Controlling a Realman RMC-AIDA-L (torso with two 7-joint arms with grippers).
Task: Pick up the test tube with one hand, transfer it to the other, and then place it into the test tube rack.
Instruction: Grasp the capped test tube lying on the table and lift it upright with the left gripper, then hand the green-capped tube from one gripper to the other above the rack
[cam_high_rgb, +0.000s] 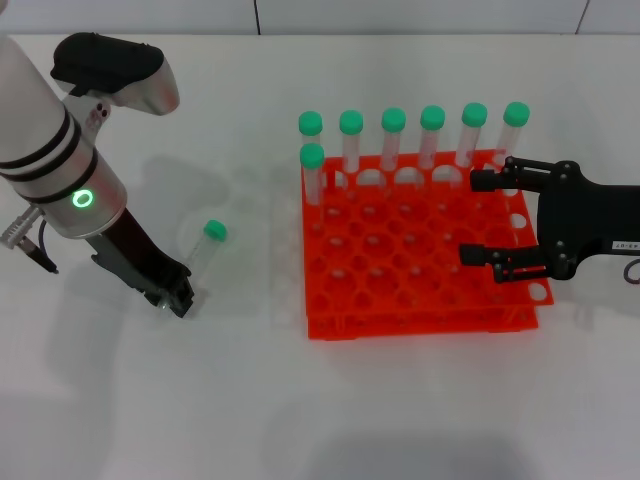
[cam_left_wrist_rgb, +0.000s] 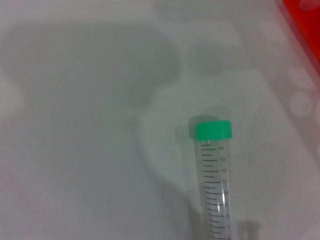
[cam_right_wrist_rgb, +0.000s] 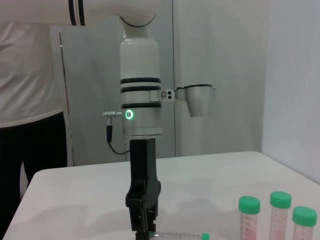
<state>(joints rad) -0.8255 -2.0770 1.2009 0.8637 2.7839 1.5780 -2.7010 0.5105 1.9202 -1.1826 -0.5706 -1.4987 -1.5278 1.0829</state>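
The test tube (cam_high_rgb: 203, 252) lies on the white table left of the rack, with its green cap pointing away from me. It also shows in the left wrist view (cam_left_wrist_rgb: 215, 190) and in the right wrist view (cam_right_wrist_rgb: 180, 234). My left gripper (cam_high_rgb: 178, 298), on the green-ringed arm, is down at table level at the tube's tapered end and closing on it. In the right wrist view the left gripper (cam_right_wrist_rgb: 144, 227) stands upright over that end. My right gripper (cam_high_rgb: 470, 217) hovers open and empty over the right side of the orange test tube rack (cam_high_rgb: 400, 325).
Several green-capped tubes (cam_high_rgb: 392, 135) stand along the rack's back row, and one more (cam_high_rgb: 312, 172) stands at its left edge. Three of them show in the right wrist view (cam_right_wrist_rgb: 280, 212). A person (cam_right_wrist_rgb: 30, 100) stands beyond the table's left side.
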